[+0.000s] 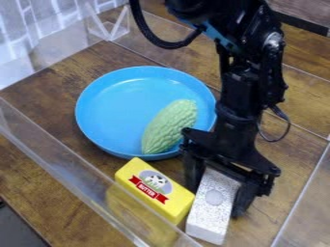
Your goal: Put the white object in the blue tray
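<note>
Gripper (pixel 227 186), spread wide and pointing down, straddles the white object (pixel 213 205) lying on the bench beside the yellow box (pixel 153 189), apparently positioned to grasp it for the blue tray (pixel 114 104).

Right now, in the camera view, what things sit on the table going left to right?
blue tray → yellow box → green object lying in the tray → white object, with the open pincer straddling it.
</note>
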Motion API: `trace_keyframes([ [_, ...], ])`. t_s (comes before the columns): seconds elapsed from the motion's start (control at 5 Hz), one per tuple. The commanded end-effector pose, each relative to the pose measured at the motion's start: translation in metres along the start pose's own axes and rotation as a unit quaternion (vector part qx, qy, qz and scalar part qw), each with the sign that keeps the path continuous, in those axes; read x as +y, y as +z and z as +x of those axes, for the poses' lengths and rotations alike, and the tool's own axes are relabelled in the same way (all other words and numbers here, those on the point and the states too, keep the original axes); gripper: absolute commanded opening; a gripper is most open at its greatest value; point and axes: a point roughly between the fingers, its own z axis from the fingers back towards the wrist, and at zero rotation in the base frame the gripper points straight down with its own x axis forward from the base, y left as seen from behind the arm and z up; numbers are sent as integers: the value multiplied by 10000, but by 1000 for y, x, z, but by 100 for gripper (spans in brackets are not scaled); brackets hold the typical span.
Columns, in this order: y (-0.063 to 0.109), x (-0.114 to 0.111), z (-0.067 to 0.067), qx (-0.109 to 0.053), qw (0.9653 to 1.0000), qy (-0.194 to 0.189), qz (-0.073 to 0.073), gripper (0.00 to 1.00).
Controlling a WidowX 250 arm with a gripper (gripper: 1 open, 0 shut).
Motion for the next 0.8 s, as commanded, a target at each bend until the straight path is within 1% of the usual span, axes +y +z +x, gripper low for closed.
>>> trace_keyframes([
  [0.0,8,-7,6,-124,9998,-140,-93,100],
  [0.2,7,-10,6,-155,9996,-153,-155,0],
  [0.6,6,-11,8,-274,9990,-272,-213,0],
])
